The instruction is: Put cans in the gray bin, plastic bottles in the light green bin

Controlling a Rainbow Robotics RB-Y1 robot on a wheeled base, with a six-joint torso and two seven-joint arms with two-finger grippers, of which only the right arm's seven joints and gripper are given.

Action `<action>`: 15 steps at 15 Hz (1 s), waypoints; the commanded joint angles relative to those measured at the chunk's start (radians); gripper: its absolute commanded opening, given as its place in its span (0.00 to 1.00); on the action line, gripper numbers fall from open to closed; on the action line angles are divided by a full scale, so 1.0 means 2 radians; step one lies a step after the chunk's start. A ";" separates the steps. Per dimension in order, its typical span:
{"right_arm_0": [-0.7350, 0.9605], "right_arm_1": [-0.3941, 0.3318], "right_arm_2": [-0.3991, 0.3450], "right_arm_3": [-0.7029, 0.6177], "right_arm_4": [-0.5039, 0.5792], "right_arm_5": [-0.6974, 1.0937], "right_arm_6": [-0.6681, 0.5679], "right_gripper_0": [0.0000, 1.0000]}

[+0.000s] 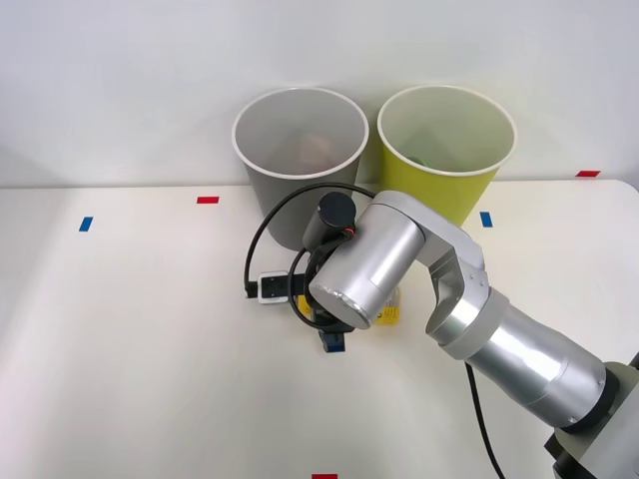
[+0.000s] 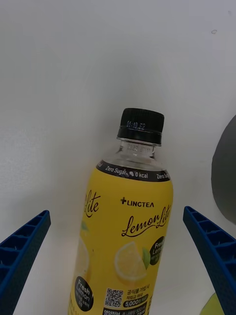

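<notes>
Right wrist view shows the plastic bottle (image 2: 125,221) lying on the white table (image 2: 59,74) at the frame's lower centre, between the wide-open, empty fingers (image 2: 209,246) of the hand (image 2: 118,266), which I judge should close evenly on the label middle.

Bright, even light; soft shadows fall under the arm (image 1: 469,299).
</notes>
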 commanded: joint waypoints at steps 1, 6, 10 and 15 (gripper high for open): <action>0.000 0.012 0.000 0.020 0.017 -0.008 0.002 0.93; 0.000 0.025 -0.004 0.042 0.030 -0.017 0.002 0.93; 0.000 0.029 -0.014 0.049 0.031 -0.019 0.002 0.93; 0.003 0.031 -0.014 0.049 0.038 -0.019 0.002 0.92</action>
